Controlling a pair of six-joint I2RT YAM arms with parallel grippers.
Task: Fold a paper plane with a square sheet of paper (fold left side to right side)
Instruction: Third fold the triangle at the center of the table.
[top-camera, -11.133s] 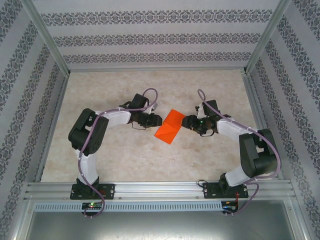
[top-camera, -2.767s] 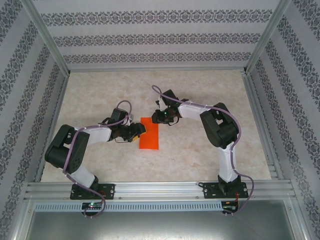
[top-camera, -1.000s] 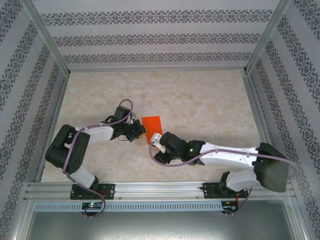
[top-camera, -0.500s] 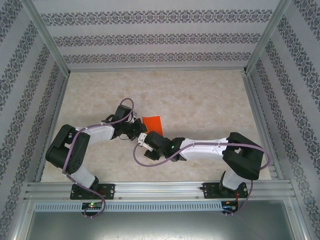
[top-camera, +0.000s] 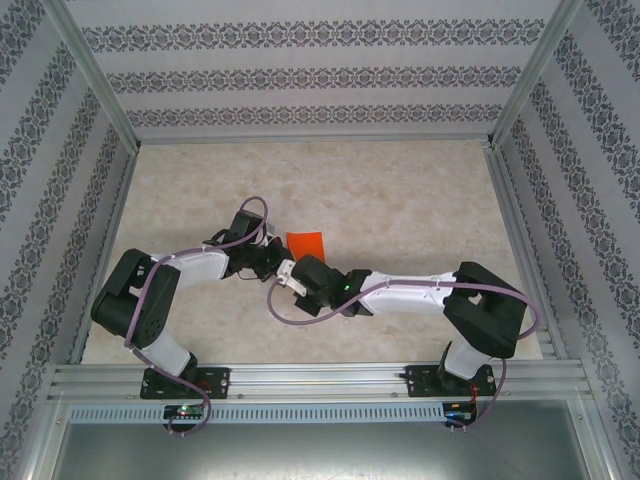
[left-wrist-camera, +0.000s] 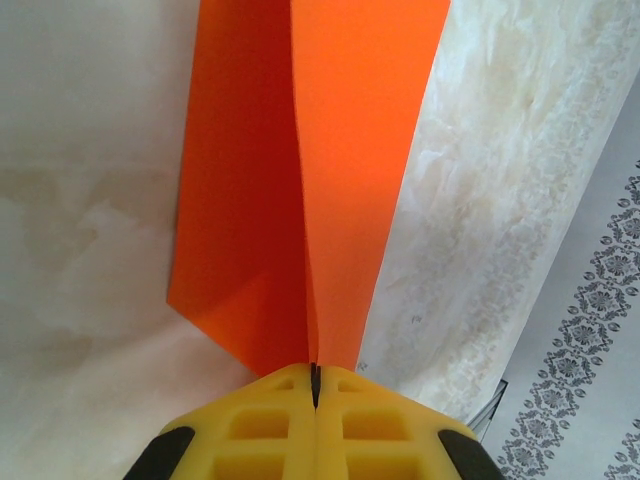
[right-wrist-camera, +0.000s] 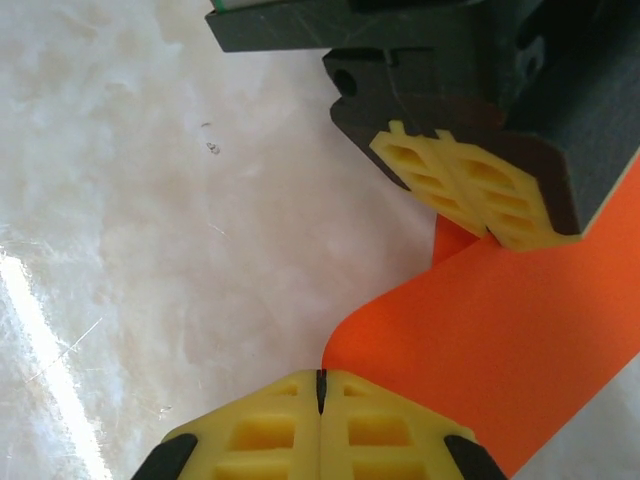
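- Beside the left gripper (top-camera: 272, 262), seen from above, the square sheet of paper (top-camera: 305, 243) shows as a small bright orange patch on the marbled table (top-camera: 400, 190). It reaches away from that gripper toward the far wall. The right gripper (top-camera: 291, 272) crowds in just beside the left gripper, and its arm covers the sheet's nearer part.
- In the left wrist view, the left gripper (left-wrist-camera: 313, 385) is clamped tight on the sheet (left-wrist-camera: 310, 180). Its yellow fingers (left-wrist-camera: 260, 420) meet on a crease line that runs straight out from the tips, with an orange flap lying to each side.
- In the right wrist view, the right gripper (right-wrist-camera: 320, 385) is also closed, and it appears to nip a curled edge of the sheet (right-wrist-camera: 520, 340) right at its tips. The left gripper (right-wrist-camera: 465, 200) sits just beyond, pinching the same paper.
- To do this fold well, I judge the left gripper should act as the anchor while the right carries its edge across the crease. The edges should line up before anything is pressed flat. A hard pull could tear the thin paper or drag it out of the left gripper.
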